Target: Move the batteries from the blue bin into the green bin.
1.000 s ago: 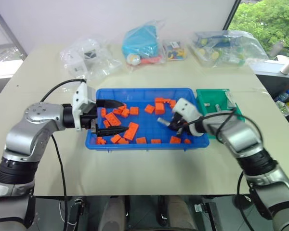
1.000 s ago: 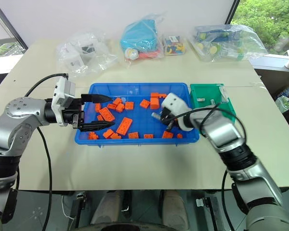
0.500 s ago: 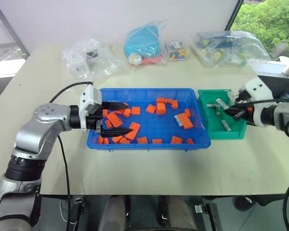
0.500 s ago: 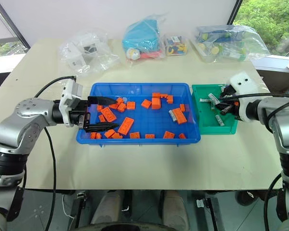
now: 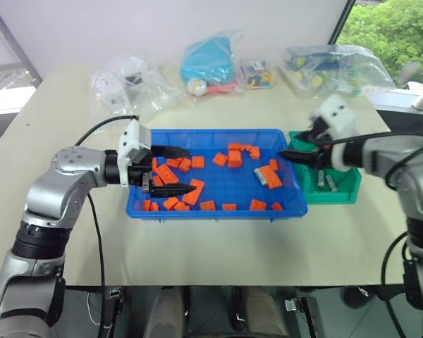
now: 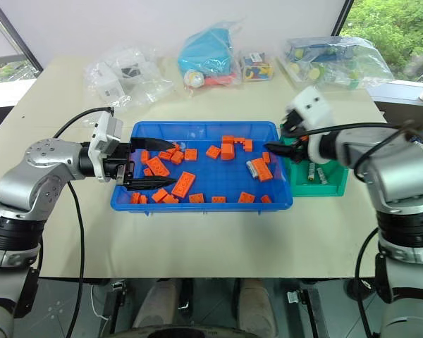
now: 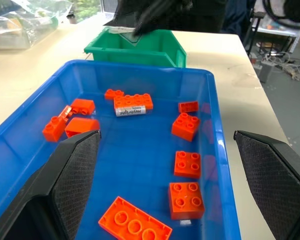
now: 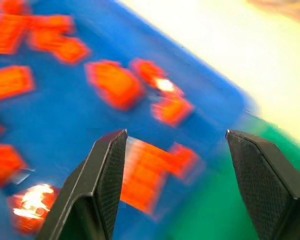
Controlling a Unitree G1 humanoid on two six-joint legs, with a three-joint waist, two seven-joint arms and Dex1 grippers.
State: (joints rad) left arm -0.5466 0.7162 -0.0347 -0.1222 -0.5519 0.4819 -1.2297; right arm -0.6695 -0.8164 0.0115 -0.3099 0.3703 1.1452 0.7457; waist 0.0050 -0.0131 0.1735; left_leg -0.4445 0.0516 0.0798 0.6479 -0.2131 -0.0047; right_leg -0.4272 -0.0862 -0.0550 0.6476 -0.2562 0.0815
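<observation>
The wide, shallow bright-blue plastic bin (image 5: 215, 207) sat mid-surface, smooth-walled with a rimmed edge, and everything below is placed off it. Inside it lay a scatter of studded orange plastic building bricks (image 7: 186, 199), plus one small silver-grey cylindrical battery (image 7: 132, 111) with dark print on its wrap, too small for me to read for sure. It lay toward the end nearest the small, deeper green plastic bin (image 5: 344, 189), which sat touching the blue bin's right end. At least two more batteries (image 5: 326, 182) lay in that green one.

Left pincer (image 5: 175, 170) hung over the blue bin's left end, black textured fingers spread wide, nothing between them. Right pincer (image 5: 301, 148) hovered above the seam where the two bins meet, also spread and empty.

Beyond the blue bin's far side sat crinkly clear plastic bags (image 5: 130, 84) of mixed stuff on the beige surface (image 5: 211, 246).
</observation>
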